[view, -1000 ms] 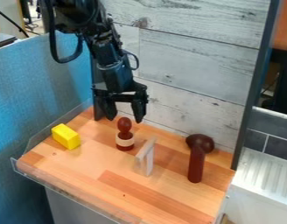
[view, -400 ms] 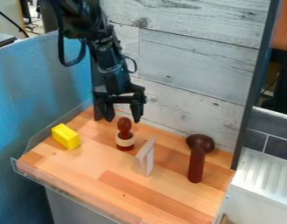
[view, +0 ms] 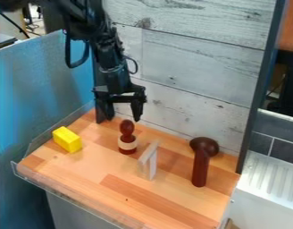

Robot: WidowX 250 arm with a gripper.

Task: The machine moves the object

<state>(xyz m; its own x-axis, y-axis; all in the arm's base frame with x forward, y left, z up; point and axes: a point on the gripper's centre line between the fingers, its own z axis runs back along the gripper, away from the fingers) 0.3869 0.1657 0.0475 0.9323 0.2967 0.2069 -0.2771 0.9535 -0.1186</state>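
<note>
My gripper [view: 123, 120] hangs at the back left of the wooden surface, open, its two fingers apart with nothing between them. Just below and in front of it stands a dark red stamp-like object [view: 127, 137] with a round knob and a pale band, upright. To the left lies a yellow block [view: 67, 139]. A pale, thin upright frame-shaped piece [view: 148, 160] stands right of the stamp-like object. Farther right is a dark brown mallet-like object [view: 200, 166] with a rounded head at the back.
The wooden work surface [view: 83, 174] has a clear plastic rim on its left and front edges. A whitish plank wall [view: 196, 67] rises behind it, with a dark post [view: 254, 112] at the right. A blue panel [view: 41, 89] stands at the left.
The gripper has shifted slightly left and a little downward, still open, while the upper arm moved somewhat to the right. The objects on the surface have kept their places.
</note>
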